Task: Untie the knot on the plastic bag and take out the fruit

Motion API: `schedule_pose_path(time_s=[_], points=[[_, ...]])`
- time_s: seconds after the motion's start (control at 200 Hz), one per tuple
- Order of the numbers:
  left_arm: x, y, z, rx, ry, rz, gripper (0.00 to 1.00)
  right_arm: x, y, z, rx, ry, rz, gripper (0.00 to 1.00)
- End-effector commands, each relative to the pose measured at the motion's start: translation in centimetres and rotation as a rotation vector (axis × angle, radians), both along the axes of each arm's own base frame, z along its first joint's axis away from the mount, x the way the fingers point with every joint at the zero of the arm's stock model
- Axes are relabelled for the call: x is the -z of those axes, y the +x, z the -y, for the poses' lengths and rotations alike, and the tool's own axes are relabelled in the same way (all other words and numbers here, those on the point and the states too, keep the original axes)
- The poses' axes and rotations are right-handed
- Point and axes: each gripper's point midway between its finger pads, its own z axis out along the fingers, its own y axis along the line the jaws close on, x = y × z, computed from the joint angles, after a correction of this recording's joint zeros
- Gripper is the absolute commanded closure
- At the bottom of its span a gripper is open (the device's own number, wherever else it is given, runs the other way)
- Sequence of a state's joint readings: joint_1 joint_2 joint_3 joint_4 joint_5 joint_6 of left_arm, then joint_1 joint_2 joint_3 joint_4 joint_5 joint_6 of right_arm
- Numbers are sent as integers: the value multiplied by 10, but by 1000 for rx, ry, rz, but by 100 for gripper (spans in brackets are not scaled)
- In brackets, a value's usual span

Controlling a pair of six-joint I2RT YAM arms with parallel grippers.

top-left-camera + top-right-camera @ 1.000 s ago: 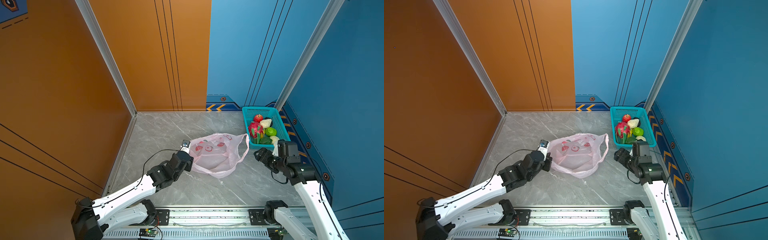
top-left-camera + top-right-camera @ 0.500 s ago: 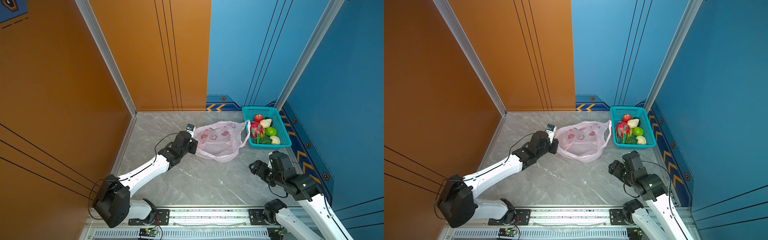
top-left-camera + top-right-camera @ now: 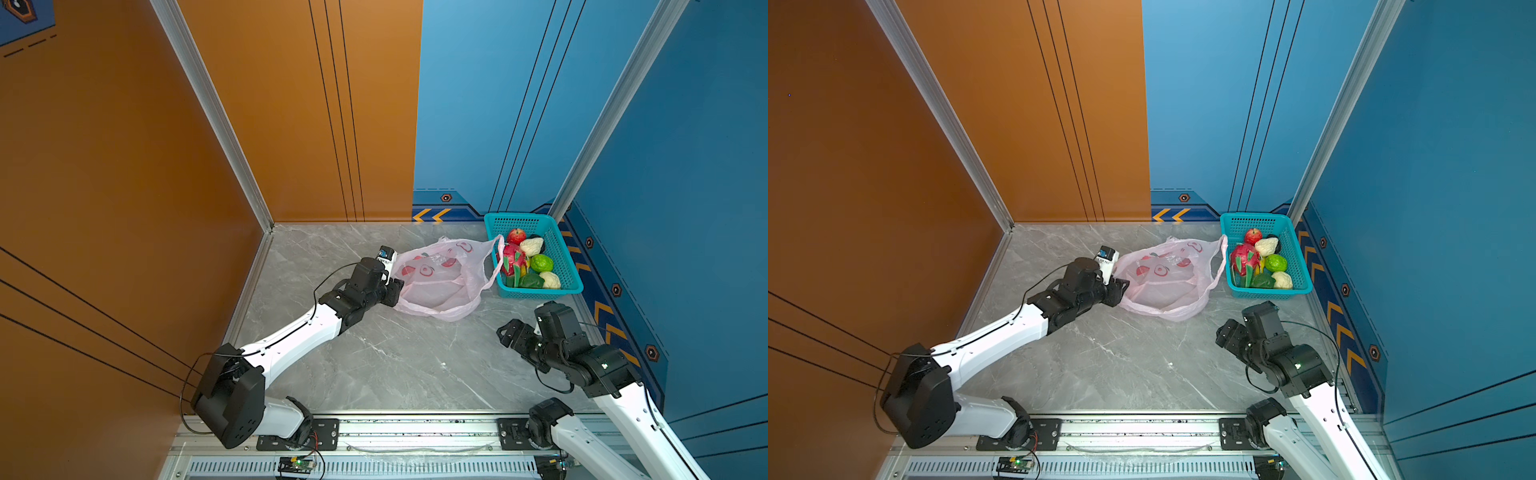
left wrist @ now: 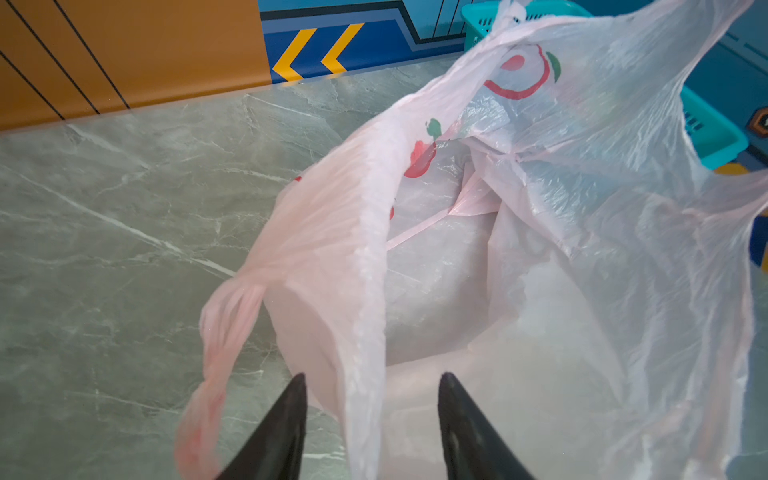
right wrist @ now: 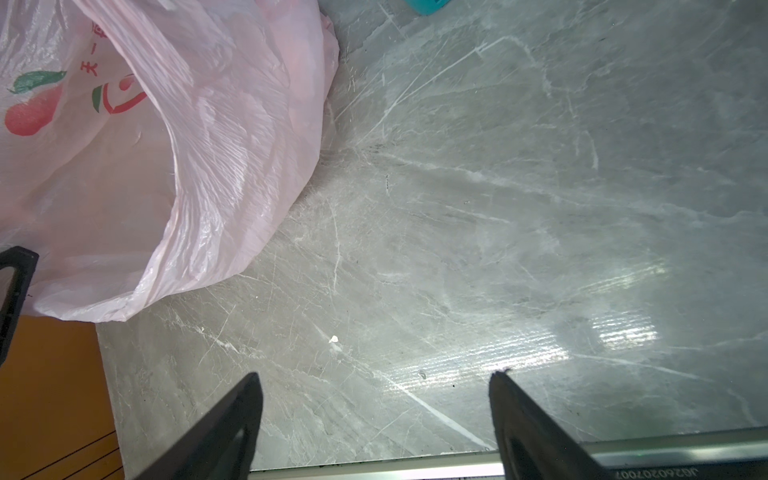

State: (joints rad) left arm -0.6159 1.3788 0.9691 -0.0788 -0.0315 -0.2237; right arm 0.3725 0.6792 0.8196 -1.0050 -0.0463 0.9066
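The pale pink plastic bag (image 3: pixel 440 278) (image 3: pixel 1163 278) lies slack on the grey floor, its mouth gaping in the left wrist view (image 4: pixel 540 232), and I see no fruit inside. The knot is out of view; one twisted handle loop (image 4: pixel 224 332) hangs free. My left gripper (image 3: pixel 397 291) (image 4: pixel 372 382) is open at the bag's left edge, a fold of its rim loose between the jaws. The fruit (image 3: pixel 528 262) (image 3: pixel 1260 262) sits in the teal basket. My right gripper (image 3: pixel 509 332) (image 5: pixel 374 378) stands open over bare floor, right of the bag (image 5: pixel 145 166).
The teal basket (image 3: pixel 536 293) (image 3: pixel 1264 294) stands in the back right corner, and the bag's right handle (image 3: pixel 494 262) leans on it. Orange wall on the left, blue wall at the back and right. A metal rail (image 5: pixel 415 461) runs along the front edge.
My left arm pushed the bag back and right toward the basket, and its jaws have opened off the bag's edge. The right arm drew back toward the front rail.
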Motion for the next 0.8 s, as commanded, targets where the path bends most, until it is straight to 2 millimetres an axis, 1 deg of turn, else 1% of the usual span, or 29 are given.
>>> schedule_pose_path(time_s=[0.0, 0.085, 0.115, 0.135, 0.18, 0.215, 0.26, 0.265, 0.275, 0.295, 0.391, 0.471, 0.626, 0.796], points=[[-21, -14, -1, 24, -39, -3, 37, 1, 3, 5, 8, -41, 5, 14], [-27, -22, -5, 20, -44, -8, 27, 2, 5, 5, -2, -52, 4, 13], [-32, -24, -7, 17, -55, 2, 24, 3, 6, 5, -7, -56, 4, 12], [-28, -29, -10, 12, -41, -22, 22, 3, 7, 5, -9, -59, 6, 12], [-31, -34, -15, 2, -45, -21, 18, 2, 9, 5, -15, -68, 12, 11], [-34, -39, -19, -5, -50, -16, 15, 2, 11, 6, -19, -82, 16, 11], [-38, -44, -25, -15, -49, -11, 15, 0, 14, 7, -28, -98, 29, 9], [-38, -45, -26, -17, -48, -12, 15, 0, 15, 7, -30, -100, 31, 9], [-38, -46, -27, -20, -47, -10, 11, 0, 16, 8, -32, -105, 34, 8], [-40, -48, -31, -27, -44, -6, 9, -1, 17, 8, -39, -115, 40, 7], [-41, -59, -50, -60, -3, 18, 4, -3, 28, 15, -72, -182, 72, 0], [-36, -66, -69, -92, 45, 40, 0, -2, 37, 20, -106, -239, 91, 0], [-15, -71, -108, -184, 104, 60, 2, 1, 57, 34, -153, -339, 133, 0], [-1, -61, -147, -303, 124, 87, 2, -3, 86, 46, -159, -388, 228, 0]])
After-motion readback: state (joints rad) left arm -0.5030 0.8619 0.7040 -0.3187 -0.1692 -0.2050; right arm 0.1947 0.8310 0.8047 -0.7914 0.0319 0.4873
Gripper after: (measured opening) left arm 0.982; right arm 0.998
